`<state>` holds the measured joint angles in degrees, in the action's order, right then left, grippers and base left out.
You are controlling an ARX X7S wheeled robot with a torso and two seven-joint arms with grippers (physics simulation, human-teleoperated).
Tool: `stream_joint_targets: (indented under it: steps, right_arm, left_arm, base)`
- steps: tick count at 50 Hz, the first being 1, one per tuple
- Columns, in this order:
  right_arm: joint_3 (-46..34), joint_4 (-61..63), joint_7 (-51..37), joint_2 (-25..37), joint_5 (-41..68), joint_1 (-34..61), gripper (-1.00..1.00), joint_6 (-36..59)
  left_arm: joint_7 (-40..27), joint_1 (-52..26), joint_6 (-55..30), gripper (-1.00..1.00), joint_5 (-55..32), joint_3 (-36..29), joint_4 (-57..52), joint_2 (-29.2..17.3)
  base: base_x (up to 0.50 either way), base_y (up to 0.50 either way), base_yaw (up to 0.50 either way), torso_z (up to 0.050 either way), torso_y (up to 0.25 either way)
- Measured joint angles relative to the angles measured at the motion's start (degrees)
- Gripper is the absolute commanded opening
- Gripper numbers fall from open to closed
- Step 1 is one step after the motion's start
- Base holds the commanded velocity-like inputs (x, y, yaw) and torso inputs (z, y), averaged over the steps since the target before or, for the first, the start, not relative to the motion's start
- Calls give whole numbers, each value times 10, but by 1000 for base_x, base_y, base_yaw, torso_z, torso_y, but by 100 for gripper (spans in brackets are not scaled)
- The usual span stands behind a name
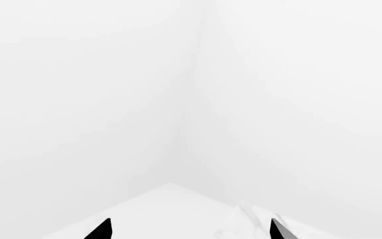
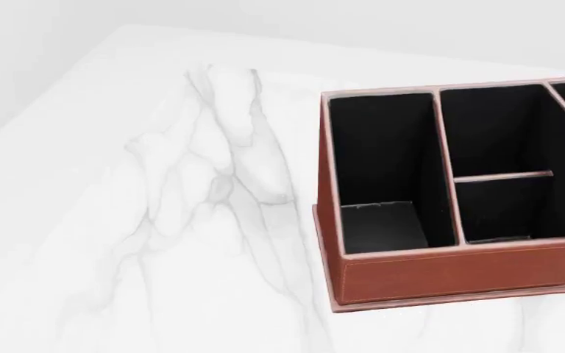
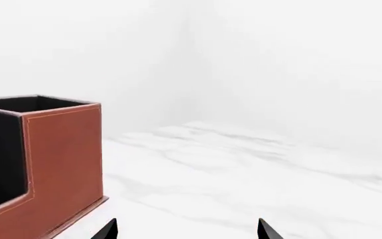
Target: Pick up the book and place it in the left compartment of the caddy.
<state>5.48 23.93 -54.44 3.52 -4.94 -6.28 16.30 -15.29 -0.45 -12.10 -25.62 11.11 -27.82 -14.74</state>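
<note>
Left gripper: in the left wrist view only two black fingertips show at the picture's edge. They stand well apart with nothing between them, so the fingers are released.

Right gripper: in the right wrist view two black fingertips show the same way, spread wide, released, holding nothing.

Beyond the left gripper: a corner of the white marble counter, then plain white walls meeting in a corner.

Beyond the right gripper: open counter with grey veins, and to one side the tall stepped end of the caddy, its reddish-brown wall edged with pale stitching.

Caddy: in the head view it stands on the counter toward the right edge of the picture, cut off there. It is a reddish-brown box with black lining and a thin base plate showing under its near wall.

Left compartment: the long undivided slot along the caddy's left side. Beside it are two shorter slots parted by a thin crossbar, then a slot with a slanted brown wall, partly out of view.

Book: not in view; the left compartment is empty.

Counter: white marble with grey veining; its far left corner is visible in the head view.

Grippers in head view: neither can be made out.
</note>
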Motion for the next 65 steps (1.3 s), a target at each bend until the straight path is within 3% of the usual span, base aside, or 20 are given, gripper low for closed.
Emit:
stream_joint_targets:
  steps: [19, 65]
  right_arm:
    - [32, -39, -10, 5, 82, 2, 100, -22]
    - [16, -126, -17, 19, 159, 24, 100, -55]
  left_arm:
    - [-5, -1, 0, 100, -7, -2, -2, -4]
    - [-20, 0, -4, 100, -17, -4, -1, -13]
  base:
    - [0, 0, 0, 0, 0]
    - [0, 0, 0, 0, 0]
